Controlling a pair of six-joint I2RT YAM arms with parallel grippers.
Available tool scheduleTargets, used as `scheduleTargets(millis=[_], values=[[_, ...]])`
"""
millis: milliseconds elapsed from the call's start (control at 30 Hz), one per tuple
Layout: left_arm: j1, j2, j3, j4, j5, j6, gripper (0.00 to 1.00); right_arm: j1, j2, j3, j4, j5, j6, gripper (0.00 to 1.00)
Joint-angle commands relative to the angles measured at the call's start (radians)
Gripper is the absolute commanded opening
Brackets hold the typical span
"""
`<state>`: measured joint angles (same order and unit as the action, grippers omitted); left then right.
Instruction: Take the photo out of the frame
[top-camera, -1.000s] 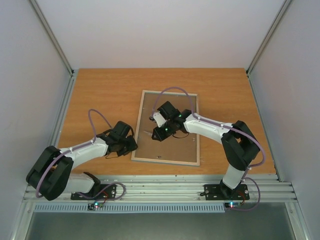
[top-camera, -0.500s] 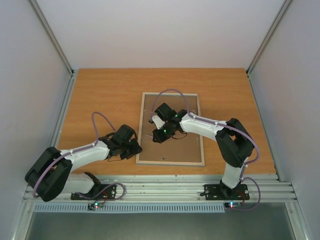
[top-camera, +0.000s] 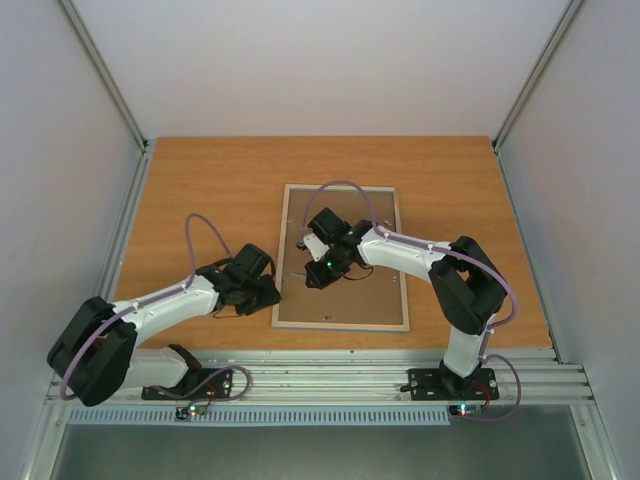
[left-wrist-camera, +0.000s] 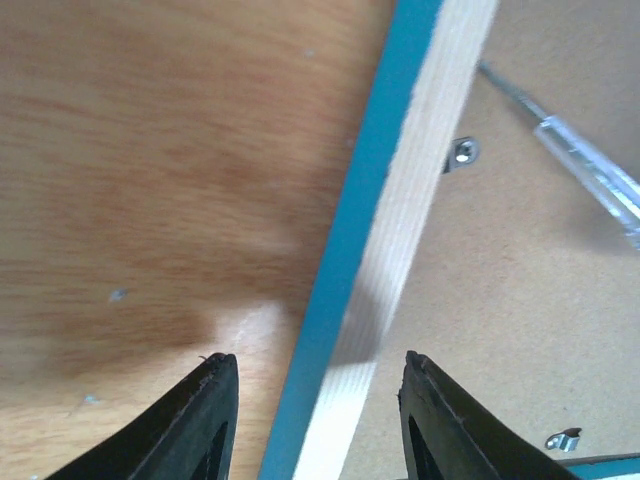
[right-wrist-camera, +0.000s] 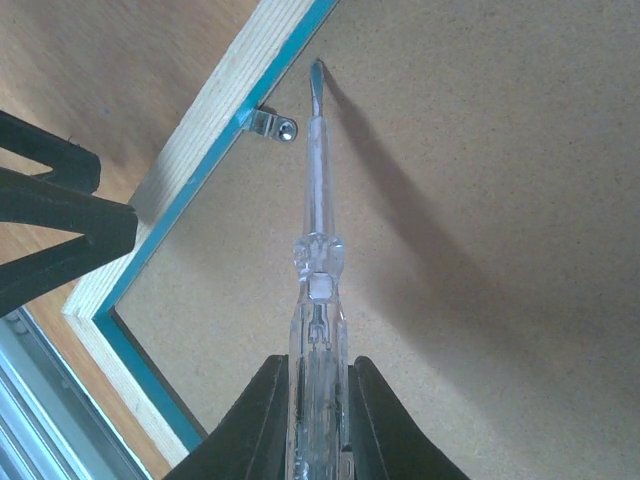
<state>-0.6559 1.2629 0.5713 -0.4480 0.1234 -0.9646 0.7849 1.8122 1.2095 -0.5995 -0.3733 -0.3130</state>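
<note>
Straddling frame (left-wrist-camera: 400, 200) left edge, left tool (left-wrist-camera: 318, 362) spread apart; right tool (right-wrist-camera: 318, 368) clamping screwdriver (right-wrist-camera: 315, 180), tip beside clip (right-wrist-camera: 272, 124)

The frame (left-wrist-camera: 395, 230) lies back-up, so we can't see its front at all, just the backing board (right-wrist-camera: 480, 250). The left wrist view chops the screwdriver (left-wrist-camera: 590, 175) off at the right edge, and we only get the tips of the left gripper (left-wrist-camera: 318, 362). The handle vanishes inside the right gripper (right-wrist-camera: 317, 368) at the bottom edge.

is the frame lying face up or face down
Face down: the frame shows its pale wood back, brown backing board and metal clips upward.
</note>
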Motion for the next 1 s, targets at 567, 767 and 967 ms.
scheduleTargets(millis=[567, 767, 967], values=[[0.001, 0.136, 0.097, -0.032, 0.003, 0.143, 0.29, 0.03, 0.044, 0.055, -0.037, -0.028, -0.024, 0.01], [0.001, 0.127, 0.101, -0.047, -0.008, 0.152, 0.22, 0.041, 0.054, 0.065, -0.061, -0.038, -0.041, 0.01], [0.0, 0.129, 0.104, -0.055, -0.014, 0.15, 0.16, 0.056, 0.061, 0.076, -0.089, -0.047, -0.064, 0.01]])
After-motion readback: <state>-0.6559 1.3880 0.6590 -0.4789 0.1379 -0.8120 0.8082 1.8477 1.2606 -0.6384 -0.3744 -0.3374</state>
